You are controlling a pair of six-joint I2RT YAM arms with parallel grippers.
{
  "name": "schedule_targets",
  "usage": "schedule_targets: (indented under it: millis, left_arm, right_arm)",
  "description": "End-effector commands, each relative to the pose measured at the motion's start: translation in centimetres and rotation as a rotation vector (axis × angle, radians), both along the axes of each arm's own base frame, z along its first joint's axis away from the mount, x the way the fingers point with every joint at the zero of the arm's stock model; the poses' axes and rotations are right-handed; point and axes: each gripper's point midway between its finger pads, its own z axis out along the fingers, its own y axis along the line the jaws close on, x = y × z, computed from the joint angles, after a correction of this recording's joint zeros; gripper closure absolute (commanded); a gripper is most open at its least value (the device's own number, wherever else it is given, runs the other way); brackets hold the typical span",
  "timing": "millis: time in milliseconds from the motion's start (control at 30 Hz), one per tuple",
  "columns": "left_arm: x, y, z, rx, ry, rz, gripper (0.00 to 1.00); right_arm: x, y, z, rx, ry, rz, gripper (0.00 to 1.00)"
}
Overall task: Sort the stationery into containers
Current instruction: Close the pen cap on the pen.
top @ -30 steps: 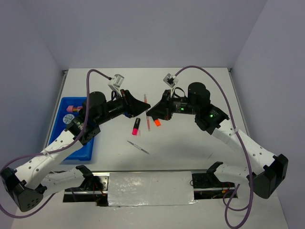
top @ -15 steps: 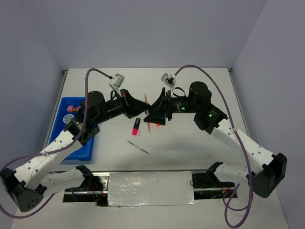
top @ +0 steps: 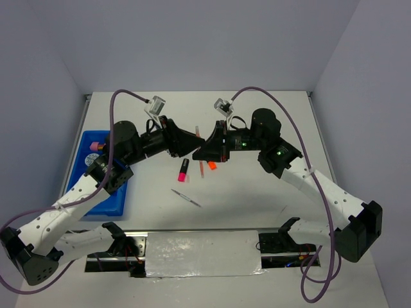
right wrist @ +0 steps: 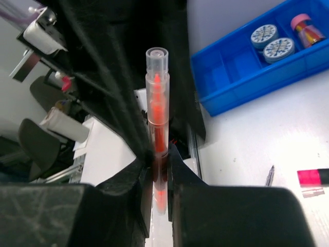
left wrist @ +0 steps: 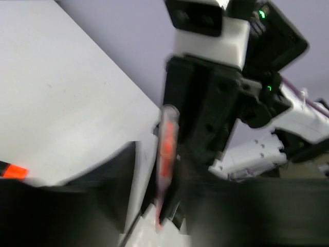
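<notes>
My right gripper [right wrist: 157, 160] is shut on a thin clear pen with orange ink [right wrist: 157, 103], gripping it at mid-length. In the top view the two grippers meet at the table's middle, left [top: 191, 146] and right [top: 201, 153], with the pen [top: 201, 171] between them. My left gripper [left wrist: 157, 160] is open and its jaws straddle the same pen [left wrist: 167, 149], with a gap showing beside it. A pink-ended highlighter [top: 183, 169], an orange-ended one [top: 212, 165] and a thin dark pen [top: 186, 198] lie on the table. The blue tray [top: 103, 196] sits at the left.
In the right wrist view the tray [right wrist: 231, 77] holds two patterned rolls [right wrist: 271, 41] and the pink cylinder [right wrist: 306, 25]. The pink highlighter [right wrist: 313, 177] and the dark pen's tip [right wrist: 270, 175] lie close below the grippers. The left arm crosses over the tray.
My right gripper has moved left and a little up, closing the gap to my left gripper. The two now meet on the orange pen. The items on the table have not moved.
</notes>
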Motion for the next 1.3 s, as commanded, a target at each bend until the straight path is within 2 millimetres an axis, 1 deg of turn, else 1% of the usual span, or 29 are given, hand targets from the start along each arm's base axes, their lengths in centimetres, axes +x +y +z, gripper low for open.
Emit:
schedule_targets:
  millis: [0, 33, 67, 100, 133, 167, 200, 267, 300, 333, 367, 433, 467, 500, 567, 667, 700, 767, 800, 833, 900, 933, 1067, 1167, 1200, 1233, 1267]
  left_arm:
    - [-1.1, 0.7, 5.0, -0.074, -0.116, -0.005, 0.43]
    - [-0.9, 0.9, 5.0, -0.066, -0.116, 0.014, 0.22]
    - [-0.8, 1.1, 5.0, -0.056, -0.119, 0.024, 0.11]
    - [-0.7, 1.3, 5.7, -0.042, -0.145, 0.036, 0.07]
    - [-0.3, 1.6, 5.3, -0.016, -0.134, 0.063, 0.03]
    - [-0.1, 1.8, 5.2, 0.006, -0.127, 0.08, 0.02]
    - [0.0, 2.2, 6.0, 0.013, -0.152, 0.099, 0.02]
    - [0.5, 2.8, 6.3, 0.024, -0.16, 0.142, 0.03]
    - [0.6, 3.0, 7.0, 0.018, -0.177, 0.152, 0.04]
    - [0.7, 3.0, 7.3, 0.016, -0.182, 0.157, 0.1]
    - [1.0, 3.1, 7.3, 0.019, -0.183, 0.163, 0.16]
    - [1.7, 2.7, 7.0, 0.033, -0.169, 0.163, 0.25]
    - [2.0, 2.7, 6.8, 0.038, -0.16, 0.166, 0.27]
    - [2.2, 2.3, 6.5, 0.041, -0.15, 0.151, 0.28]
    - [2.4, 2.2, 6.4, 0.039, -0.144, 0.144, 0.33]
    - [2.5, 1.9, 6.3, 0.035, -0.139, 0.132, 0.43]
    - [2.3, 1.8, 6.2, 0.033, -0.138, 0.118, 0.48]
    - [2.3, 1.5, 5.7, 0.035, -0.123, 0.104, 0.51]
    - [2.2, 1.3, 5.6, 0.033, -0.12, 0.092, 0.57]
    - [2.2, 1.2, 5.1, 0.031, -0.104, 0.086, 0.6]
    - [1.9, 1.0, 5.1, 0.02, -0.103, 0.068, 0.66]
    - [1.8, 0.9, 5.0, 0.013, -0.094, 0.061, 0.67]
    - [1.3, 0.9, 4.8, -0.004, -0.091, 0.043, 0.64]
    - [1.2, 0.9, 4.5, -0.003, -0.084, 0.037, 0.64]
    - [1.2, 0.9, 4.3, 0.001, -0.077, 0.036, 0.65]
    - [1.2, 0.9, 4.2, 0.002, -0.078, 0.036, 0.72]
    - [1.1, 0.9, 4.2, 0.002, -0.078, 0.035, 0.74]
  right_arm:
    - [-0.3, 0.0, 1.7, 0.033, -0.064, 0.009, 1.0]
    - [-0.2, -0.1, 1.5, 0.023, -0.065, -0.001, 1.0]
    - [-0.1, -0.1, 1.5, 0.019, -0.067, -0.006, 1.0]
    - [0.0, -0.1, 1.5, 0.015, -0.068, -0.009, 1.0]
    - [0.1, -0.2, 1.4, 0.01, -0.068, -0.018, 1.0]
    - [0.1, -0.1, 1.1, -0.002, -0.061, -0.017, 1.0]
    - [0.1, -0.1, 1.2, -0.002, -0.064, -0.011, 1.0]
    - [0.1, 0.0, 1.0, -0.006, -0.063, -0.003, 1.0]
    - [0.0, 0.1, 1.0, -0.006, -0.064, 0.001, 1.0]
    - [-0.1, 0.1, 0.9, -0.007, -0.063, 0.004, 1.0]
    - [-0.4, 0.1, 1.1, -0.004, -0.068, 0.015, 1.0]
    - [-0.5, 0.1, 1.2, -0.001, -0.07, 0.023, 1.0]
    - [-0.6, 0.0, 1.0, -0.013, -0.059, 0.026, 1.0]
    - [-0.9, 0.1, 1.4, -0.009, -0.067, 0.037, 1.0]
    - [-0.9, 0.0, 1.4, -0.011, -0.069, 0.034, 1.0]
    - [-1.0, -0.1, 1.3, -0.017, -0.069, 0.03, 1.0]
    - [-0.9, -0.1, 1.2, -0.019, -0.068, 0.026, 1.0]
    - [-0.9, -0.2, 1.0, -0.022, -0.065, 0.023, 1.0]
    - [-0.9, -0.2, 1.1, -0.019, -0.065, 0.021, 1.0]
    - [-0.8, -0.2, 1.1, -0.019, -0.067, 0.016, 1.0]
    - [-0.8, -0.2, 1.0, -0.025, -0.064, 0.015, 1.0]
    - [-0.6, -0.2, 1.1, -0.027, -0.066, 0.008, 1.0]
    - [-0.3, -0.1, 1.1, -0.035, -0.064, -0.004, 1.0]
    - [-0.2, -0.1, 1.3, -0.027, -0.068, -0.005, 1.0]
    - [-0.2, 0.0, 1.5, -0.024, -0.071, -0.005, 1.0]
    - [-0.3, 0.0, 1.6, -0.022, -0.074, -0.005, 1.0]
    - [-0.3, -0.1, 1.8, -0.02, -0.076, -0.006, 1.0]
